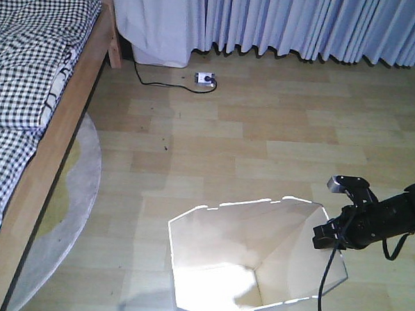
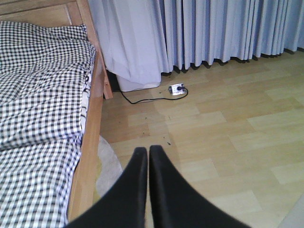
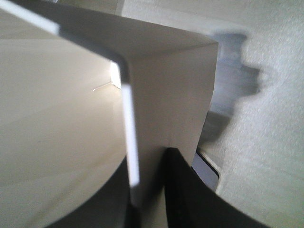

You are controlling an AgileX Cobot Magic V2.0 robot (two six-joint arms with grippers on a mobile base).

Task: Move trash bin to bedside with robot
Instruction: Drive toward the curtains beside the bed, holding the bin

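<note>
The white trash bin [image 1: 229, 265] is held up off the wooden floor at the bottom centre of the front view, its open rim toward the camera. My right gripper [image 1: 326, 235] is shut on the bin's right wall at the rim; in the right wrist view one black finger [image 3: 183, 190] lies outside the wall [image 3: 161, 85] and the other inside. The bed [image 1: 30, 83] with checked bedding and a light wood frame runs along the left, a floor's width from the bin. My left gripper [image 2: 147, 151] is shut and empty, hanging above the floor beside the bed [image 2: 42, 109].
A grey round rug [image 1: 65, 211] lies half under the bed. A white power strip [image 1: 205, 79] with a black cable sits by the curtains [image 1: 291, 24] at the back. Bare wooden floor lies between bin and bed.
</note>
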